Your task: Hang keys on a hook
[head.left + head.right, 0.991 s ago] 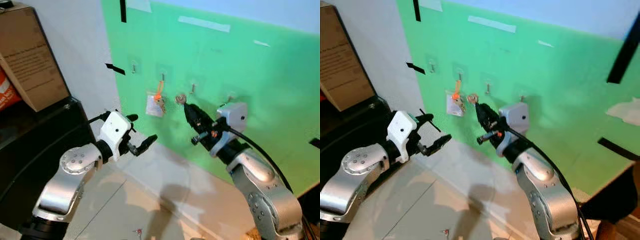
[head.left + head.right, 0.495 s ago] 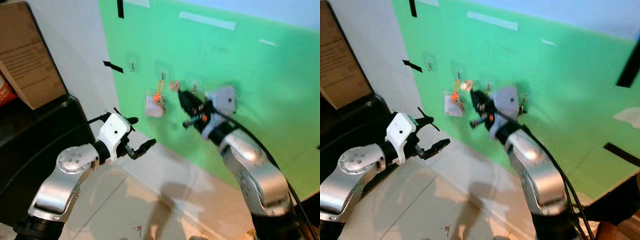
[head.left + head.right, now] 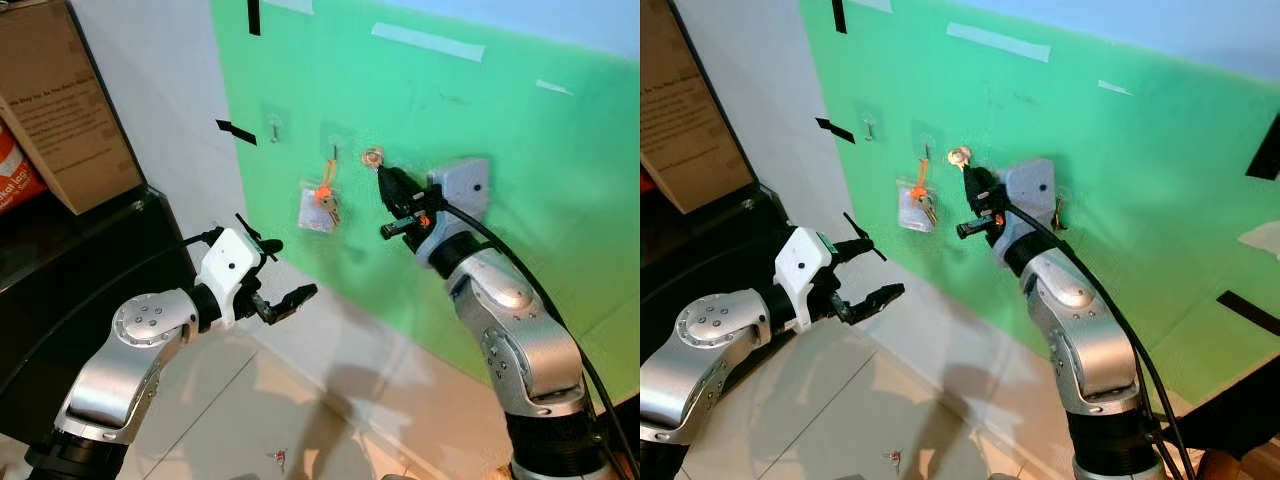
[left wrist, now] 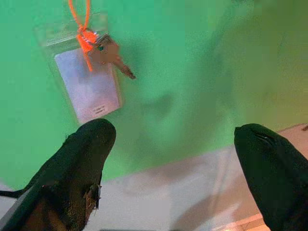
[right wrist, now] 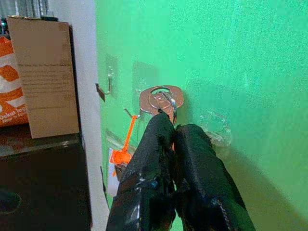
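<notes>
Green board (image 3: pixel 520 180) covers most of the wall in front of you, with pale floor tiles (image 3: pixel 260 420) below it. To your left sits a black cabinet (image 3: pixel 60 290) with a brown cardboard box (image 3: pixel 60 110) on top. Your right arm (image 3: pixel 510 330) reaches up to the board, and your left arm (image 3: pixel 140 350) is held lower, away from the wall.

Your right tool (image 3: pixel 384 178) is clenched on a silver key (image 5: pixel 161 99): in the right wrist view the two black fingers (image 5: pixel 149 159) are pressed together on the key's lower part, and its round head with a ring stands above their tips. The key is up at the board, just beside a small clear hook (image 5: pixel 215 126); you cannot tell from these views whether the ring is over a hook.

Your left tool (image 3: pixel 283 273) is released, its fingers (image 4: pixel 82 159) spread wide apart with nothing between them, pointing toward the board.

On the next hook (image 3: pixel 334 153) to the left, another key (image 4: pixel 108 54) hangs by an orange loop (image 4: pixel 79 24) against a clear tag sleeve (image 4: pixel 86 82). Further left is a bare hook (image 3: pixel 274 126), and short strips of black tape (image 3: pixel 234 131) sit at the board's edge.
</notes>
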Motion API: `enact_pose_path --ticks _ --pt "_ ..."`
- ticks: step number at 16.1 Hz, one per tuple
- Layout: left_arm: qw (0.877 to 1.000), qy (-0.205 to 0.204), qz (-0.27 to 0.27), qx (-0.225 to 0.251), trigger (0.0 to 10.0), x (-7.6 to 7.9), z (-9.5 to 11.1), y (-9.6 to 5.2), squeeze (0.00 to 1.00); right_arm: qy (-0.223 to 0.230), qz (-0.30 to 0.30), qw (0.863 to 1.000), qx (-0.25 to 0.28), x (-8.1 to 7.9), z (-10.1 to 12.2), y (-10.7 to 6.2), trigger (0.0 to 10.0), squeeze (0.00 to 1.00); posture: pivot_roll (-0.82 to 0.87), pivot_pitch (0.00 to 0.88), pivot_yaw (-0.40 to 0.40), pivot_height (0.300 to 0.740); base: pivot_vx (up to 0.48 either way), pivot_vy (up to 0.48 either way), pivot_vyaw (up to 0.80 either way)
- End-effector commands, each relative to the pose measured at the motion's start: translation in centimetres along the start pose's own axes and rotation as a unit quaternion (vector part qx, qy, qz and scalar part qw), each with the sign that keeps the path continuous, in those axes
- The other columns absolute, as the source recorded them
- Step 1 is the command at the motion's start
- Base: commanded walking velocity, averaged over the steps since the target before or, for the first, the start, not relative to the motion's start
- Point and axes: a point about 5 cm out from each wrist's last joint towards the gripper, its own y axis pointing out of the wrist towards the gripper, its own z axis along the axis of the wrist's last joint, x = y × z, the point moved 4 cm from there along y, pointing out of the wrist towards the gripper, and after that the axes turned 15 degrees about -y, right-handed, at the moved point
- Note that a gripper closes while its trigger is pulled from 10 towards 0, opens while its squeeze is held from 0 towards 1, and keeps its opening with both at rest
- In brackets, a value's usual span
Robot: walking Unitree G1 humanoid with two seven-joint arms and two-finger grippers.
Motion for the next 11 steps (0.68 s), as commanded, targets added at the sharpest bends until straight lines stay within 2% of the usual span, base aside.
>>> enact_pose_path --ticks 1,11 --pt "1.000 0.002 -0.011 0.006 10.0 0.3 0.5 -0.2 0.00 -0.002 -0.019 1.000 0.001 1.0 0.1 -0.5 10.0 0.00 -0.12 0.000 0.017 0.732 0.000 0.000 0.00" --pt "0.999 -0.010 -0.032 0.007 10.0 0.8 0.6 -0.5 0.00 -0.012 -0.044 0.998 -0.031 2.5 -1.5 -3.0 10.0 0.00 -0.13 0.000 0.016 0.732 0.000 0.000 0.00"
